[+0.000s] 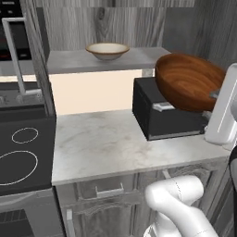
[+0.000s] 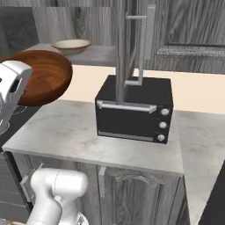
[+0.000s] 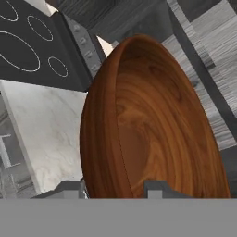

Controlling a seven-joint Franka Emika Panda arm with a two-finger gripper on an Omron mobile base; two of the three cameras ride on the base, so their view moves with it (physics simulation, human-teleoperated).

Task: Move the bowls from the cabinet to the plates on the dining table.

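**Hand view: wooden bowl clamped by its rim, carried high over the counter**

Hand view showed me the wooden bowl (image 3: 152,125) pinched by its near rim, one finger (image 3: 159,189) inside the wall and the other (image 3: 69,189) outside it, so the gripper (image 3: 115,190) was narrowed onto the rim rather than standing wide. The bowl reached straight away from the fingers, its open face turned toward the camera.

From the left base view, the bowl (image 1: 190,81) hung tilted in the air in front of the black toaster oven (image 1: 169,115), clear of the marble counter (image 1: 102,143). The cream bowl (image 1: 107,50) sat on the cabinet shelf (image 1: 69,60), near its back edge, well apart from the held one. The stove (image 1: 21,148) lay off the counter's left edge.

I saw neither plates nor dining table, so I judged the carry barely begun. With the bowl tipped and gripped at one edge only, I reckoned it would need levelling before being set down.
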